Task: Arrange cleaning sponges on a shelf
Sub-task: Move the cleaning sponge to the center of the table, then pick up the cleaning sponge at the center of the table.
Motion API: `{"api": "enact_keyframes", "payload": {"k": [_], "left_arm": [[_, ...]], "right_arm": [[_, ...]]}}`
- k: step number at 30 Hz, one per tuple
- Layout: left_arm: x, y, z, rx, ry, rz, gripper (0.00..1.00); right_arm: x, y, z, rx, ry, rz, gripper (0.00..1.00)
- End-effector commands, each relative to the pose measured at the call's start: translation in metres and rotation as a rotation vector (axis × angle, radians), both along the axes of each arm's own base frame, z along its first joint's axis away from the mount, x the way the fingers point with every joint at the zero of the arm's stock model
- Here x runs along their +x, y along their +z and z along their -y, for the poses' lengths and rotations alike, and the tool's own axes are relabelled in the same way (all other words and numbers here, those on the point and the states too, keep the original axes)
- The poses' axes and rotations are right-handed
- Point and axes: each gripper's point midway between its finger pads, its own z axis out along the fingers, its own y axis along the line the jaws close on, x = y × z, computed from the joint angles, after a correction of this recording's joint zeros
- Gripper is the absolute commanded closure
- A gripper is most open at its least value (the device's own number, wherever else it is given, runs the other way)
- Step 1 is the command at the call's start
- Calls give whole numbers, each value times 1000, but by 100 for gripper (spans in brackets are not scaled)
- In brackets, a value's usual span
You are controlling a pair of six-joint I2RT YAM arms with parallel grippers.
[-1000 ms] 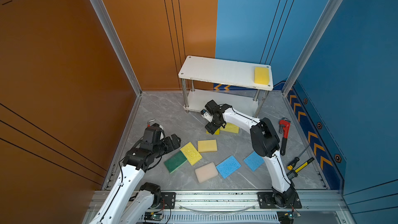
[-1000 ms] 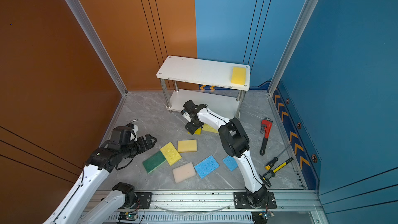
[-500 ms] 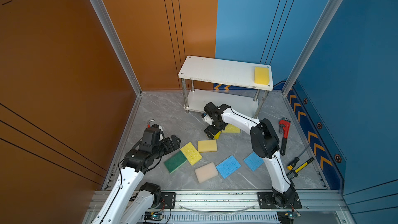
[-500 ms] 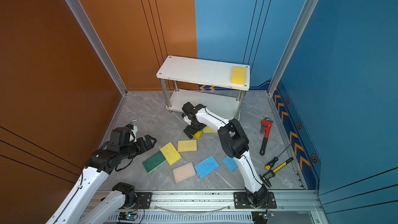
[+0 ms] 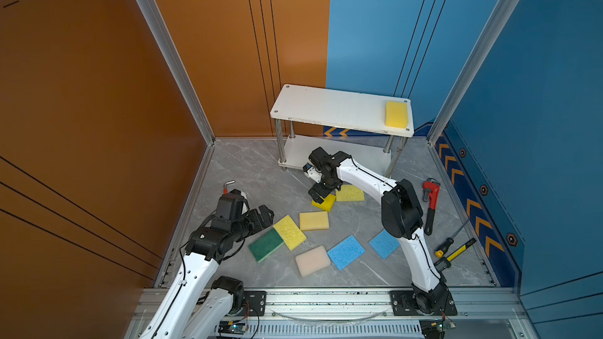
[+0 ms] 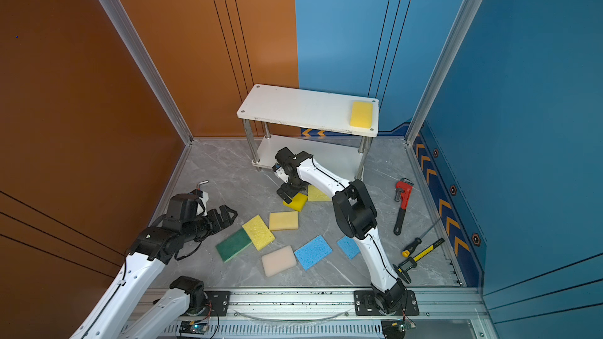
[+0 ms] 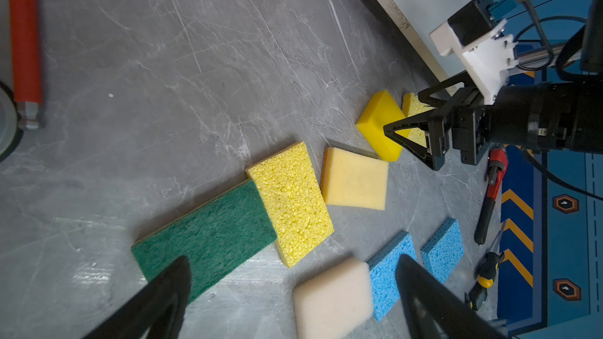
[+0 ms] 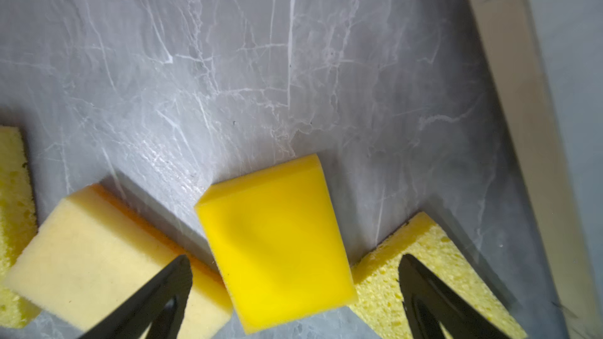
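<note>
Since the bright yellow sponge (image 8: pixel 277 242) lies on the desk (image 5: pixel 248 171) crowded between a thick pale-yellow sponge (image 8: pixel 98 249) and a porous sponge (image 8: pixel 434 275), apparently leaning on the latter, this pick carries risk. The right gripper (image 8: pixel 295 259) hangs over it with jaws spread fully and nothing held. Each fingertip appears to sit above a neighbour rather than bare desk, so a straight descent could trap or drag a second sponge. The tilt may also let the sponge twist on closing. The shelf (image 5: pixel 326 109) has its lower board close by, limiting approach on that side; open desk lies away from it. Its top board is bare save one yellow sponge (image 5: pixel 396 114) at the end nearer the blue wall. The left gripper (image 7: pixel 292 258), jaws wide and empty, hovers near the green sponge (image 7: pixel 202 233), well apart from the right arm.
</note>
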Motion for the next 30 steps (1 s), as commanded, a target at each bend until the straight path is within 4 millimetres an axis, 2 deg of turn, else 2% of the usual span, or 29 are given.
{"api": "enact_keyframes", "payload": {"k": [1,12,18,23,27,30], "left_arm": [[-4,2,0,-8,-5,-14,2],[-8,-3,-1,-2,-12,-26,2],[-9,-6,-1,-4,-12,-32,2],[-8,-7,-3,-2,-6,-34,2],[-8,-6,-4,2,-1,-28,2],[-9,-6,-5,3,4,-27,2]], "right_arm": [[-12,-20,3,-18,35,-66,0],[-11,-40,6,-45,26,-98,1],[-4,-43,12,-104,-2,-51,9],[-3,-34,9,-106,-21,-20,19],[-6,-15,9,-82,-47,-1,31],[-18,2,1,-68,-45,24,33]]}}
